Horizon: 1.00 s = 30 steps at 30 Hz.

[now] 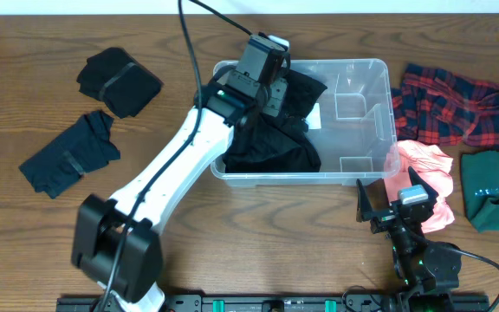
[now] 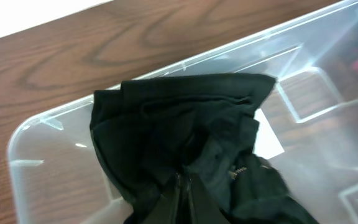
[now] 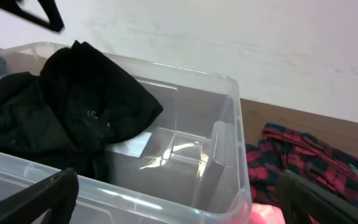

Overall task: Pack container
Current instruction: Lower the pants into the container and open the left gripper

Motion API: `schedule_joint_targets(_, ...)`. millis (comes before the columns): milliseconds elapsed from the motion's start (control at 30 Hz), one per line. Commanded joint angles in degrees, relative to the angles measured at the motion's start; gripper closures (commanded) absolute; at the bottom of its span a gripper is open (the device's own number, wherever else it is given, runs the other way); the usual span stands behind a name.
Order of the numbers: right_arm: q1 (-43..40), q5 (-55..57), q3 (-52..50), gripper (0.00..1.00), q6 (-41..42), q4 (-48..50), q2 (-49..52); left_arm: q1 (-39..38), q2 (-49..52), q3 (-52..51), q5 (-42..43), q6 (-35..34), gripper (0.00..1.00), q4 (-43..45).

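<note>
Container: clear bin, middle of the counter, toward its far edge.
Contents: black garment, heaped in the half nearer the counter's left edge.
Left claw: pressed together, empty, just above that garment (a fold stands above the rim).
Right claw: spread wide, empty, near the front edge beside pink cloth.
Right edge: plaid cloth, green cloth.

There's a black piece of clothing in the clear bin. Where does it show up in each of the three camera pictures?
Overhead: the black garment fills the left half of the container, at the picture's centre.
Left wrist: centre and bottom of the picture, bunched up.
Right wrist: left side, heaped above the near rim.
Shared landmark: the white label on the container's bottom, right beside the garment.
</note>
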Motion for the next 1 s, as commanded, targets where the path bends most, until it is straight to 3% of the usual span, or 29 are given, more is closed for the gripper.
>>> schedule_joint_targets(0,-0.6,0.3,-0.1,0.01,-0.5,-0.2,-0.3,0.2,3.3,1.0,-1.6,1.0,0.94,1.0)
schedule_joint_targets(133,-0.6,0.3,-0.1,0.01,-0.5,-0.2,-0.3,0.2,6.3,1.0,-2.5,2.1,0.94,2.1)
schedule_joint_targets(400,-0.6,0.3,-0.1,0.01,-0.5,-0.2,-0.3,0.2,12.0,1.0,-15.2,2.3,0.94,1.1)
schedule_joint_targets(967,-0.6,0.3,-0.1,0.01,-0.6,-0.2,-0.3,0.9,18.8,0.9,-15.5,2.2,0.94,-0.2)
